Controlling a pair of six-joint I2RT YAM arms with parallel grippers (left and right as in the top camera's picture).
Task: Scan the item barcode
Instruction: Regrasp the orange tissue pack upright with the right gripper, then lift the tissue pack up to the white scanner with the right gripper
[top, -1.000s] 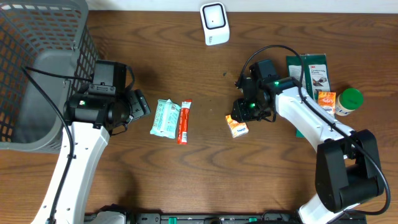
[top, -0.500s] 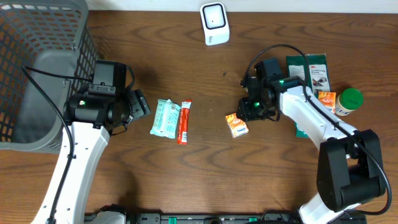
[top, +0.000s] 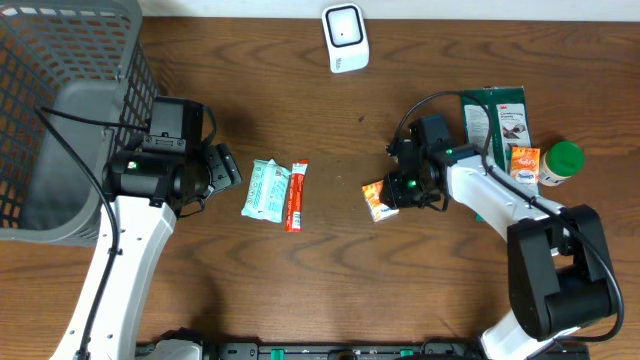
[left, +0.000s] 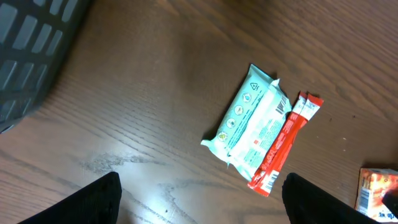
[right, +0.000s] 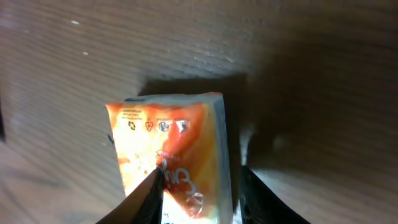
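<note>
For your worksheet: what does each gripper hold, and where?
Left gripper: nothing. Right gripper has one finger over the orange packet and one beyond its edge; grip cannot be told.

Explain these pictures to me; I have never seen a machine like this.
This is a robot with two white arms at a wooden table, each ending in a two-finger gripper. One picture looks down from above; the other two come from cameras on the wrists. On the table are a grey basket, a white scanner, a pale green packet beside a red sachet, a small orange box, a dark green packet, another orange packet and a green-lidded jar. The left gripper hangs open, holding nothing. The right gripper has one finger over the orange box and one beyond its edge; whether they pinch it is unclear.
</note>
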